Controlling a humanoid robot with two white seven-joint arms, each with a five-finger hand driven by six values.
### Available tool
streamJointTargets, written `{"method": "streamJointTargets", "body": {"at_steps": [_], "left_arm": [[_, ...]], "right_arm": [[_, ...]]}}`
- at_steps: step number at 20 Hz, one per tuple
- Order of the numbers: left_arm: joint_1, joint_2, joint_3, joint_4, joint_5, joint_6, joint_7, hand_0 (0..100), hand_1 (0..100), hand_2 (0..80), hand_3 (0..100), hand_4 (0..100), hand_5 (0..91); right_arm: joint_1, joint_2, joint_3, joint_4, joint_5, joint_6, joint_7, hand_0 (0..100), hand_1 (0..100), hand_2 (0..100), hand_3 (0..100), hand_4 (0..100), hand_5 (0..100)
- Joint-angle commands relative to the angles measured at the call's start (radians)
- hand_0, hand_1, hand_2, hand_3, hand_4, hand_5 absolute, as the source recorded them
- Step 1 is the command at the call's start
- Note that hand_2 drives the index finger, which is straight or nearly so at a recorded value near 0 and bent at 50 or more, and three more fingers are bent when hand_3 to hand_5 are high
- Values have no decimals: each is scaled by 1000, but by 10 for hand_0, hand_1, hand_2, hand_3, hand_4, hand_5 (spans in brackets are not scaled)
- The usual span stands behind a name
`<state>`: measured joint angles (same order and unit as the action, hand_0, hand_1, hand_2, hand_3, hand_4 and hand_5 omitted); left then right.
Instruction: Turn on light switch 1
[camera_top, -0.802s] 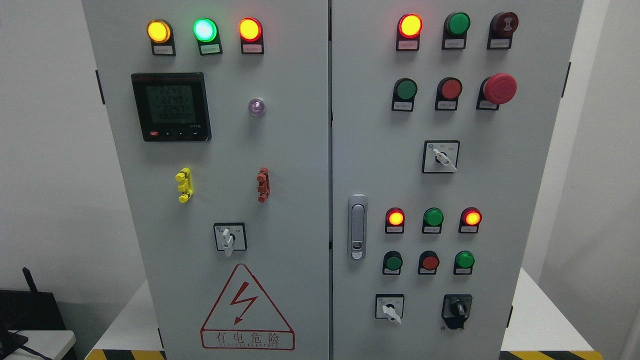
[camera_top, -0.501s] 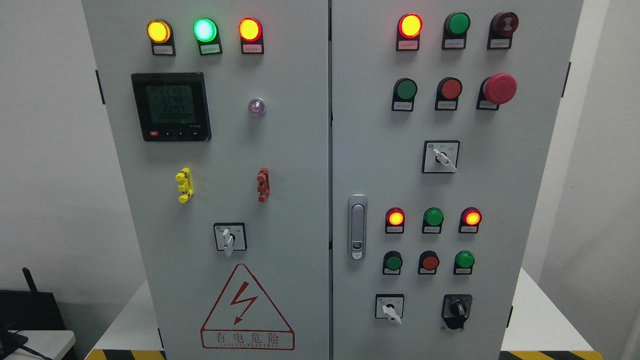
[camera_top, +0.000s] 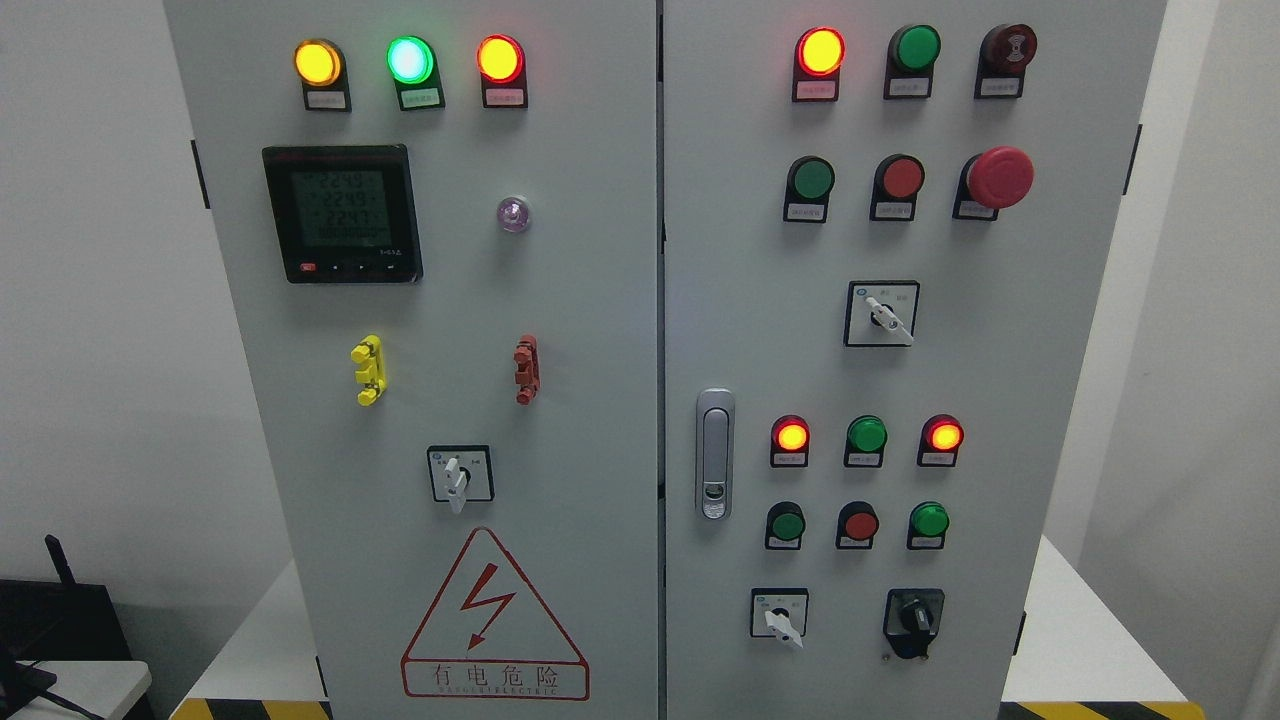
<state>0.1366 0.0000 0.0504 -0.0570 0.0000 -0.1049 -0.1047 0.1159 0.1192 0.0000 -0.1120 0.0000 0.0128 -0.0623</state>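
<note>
A grey electrical cabinet (camera_top: 600, 400) with two doors fills the head view. Its right door carries rows of round buttons and lamps: a green button (camera_top: 812, 178), a red button (camera_top: 902, 178) and a red mushroom stop (camera_top: 998, 177) near the top. Lower down sit a green button (camera_top: 787, 525), a red button (camera_top: 860, 524) and a green one (camera_top: 929, 520). Rotary selector switches sit on both doors, namely a left one (camera_top: 459, 476), an upper right one (camera_top: 882, 313) and a lower right one (camera_top: 779, 613). I cannot tell which control is switch 1. Neither hand shows.
Lit lamps glow yellow, green and red along the top (camera_top: 408, 60). A digital meter (camera_top: 343, 213), a door latch (camera_top: 714, 455) and a black rotary knob (camera_top: 913, 618) are on the panel. A white table (camera_top: 1080, 640) holds the cabinet. A black device (camera_top: 50, 610) sits lower left.
</note>
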Motion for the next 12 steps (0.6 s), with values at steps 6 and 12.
{"method": "streamJointTargets", "body": {"at_steps": [6,12], "left_arm": [[43,20,71,-133,20,2,-1,480,0,0,0,0,0],[98,46,81,-187,20,-70,5,477,0,0,0,0,0]], "right_arm": [[1,0,17,0,-25,1,-1,120,389,0,0,0,0],[-1,0,17,0,-25,-1,-1,120,389,0,0,0,0]]}}
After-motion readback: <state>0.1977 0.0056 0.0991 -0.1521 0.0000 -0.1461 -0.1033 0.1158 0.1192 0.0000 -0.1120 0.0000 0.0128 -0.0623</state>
